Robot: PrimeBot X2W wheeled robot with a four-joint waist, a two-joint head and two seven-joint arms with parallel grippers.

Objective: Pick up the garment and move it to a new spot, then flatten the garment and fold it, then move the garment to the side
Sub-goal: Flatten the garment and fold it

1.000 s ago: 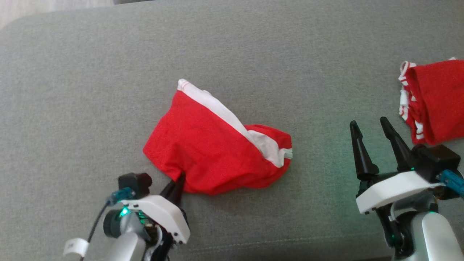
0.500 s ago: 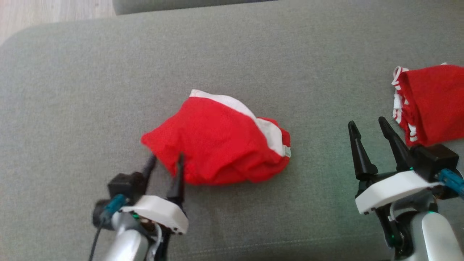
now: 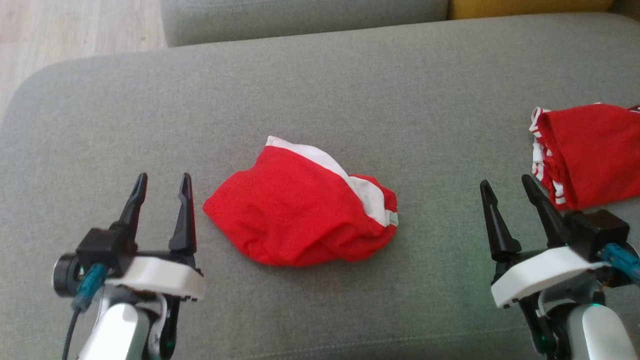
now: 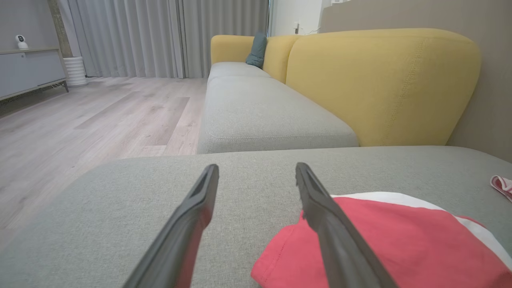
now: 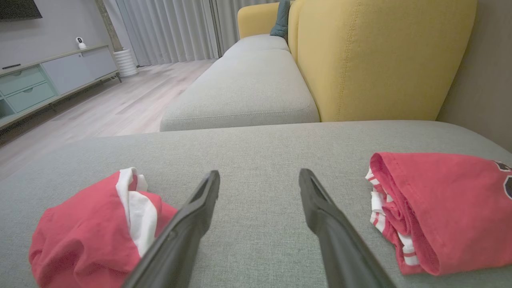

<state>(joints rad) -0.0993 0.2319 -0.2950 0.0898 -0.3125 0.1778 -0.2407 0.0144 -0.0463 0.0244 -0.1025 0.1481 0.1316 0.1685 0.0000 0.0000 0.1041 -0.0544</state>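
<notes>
– Two grippers: what is the state of each?

– Left gripper (image 3: 164, 176): jaws wide, empty, raised well above the sofa (image 3: 350, 90), just left of the garment (image 3: 300, 220) and apart from it. Right gripper (image 3: 506, 181): jaws wide, empty, well to the right of the garment, near a second garment (image 3: 590, 150) that lies folded at the sofa's right edge.

– Where is the garment?

– Mid-sofa, between the two grippers. It lies as a crumpled red mound. A white band (image 3: 320, 156) runs from its far edge toward its right end.

– What are its handling properties?

– By judgement: light, soft, thin cloth with no stiffness. It is not fragile. It is likely to sag from any single hold, and its layers may slide over one another. The woven sofa fabric probably grips it, so dragging would bunch it further. Lift it clear instead.

– Where is the grasp point?

– Recommended: the near-left hem (image 3: 212, 209), which lies low on the sofa beside the left gripper. Straddle the edge and pinch low. For flattening, the white band at the right end suits the right gripper. Avoid the centre of the mound, because a pinch there would gather several layers.

– What is the risk?

– A shallow pinch may let the cloth slip out. Seat the hem deep between the jaws.
</notes>
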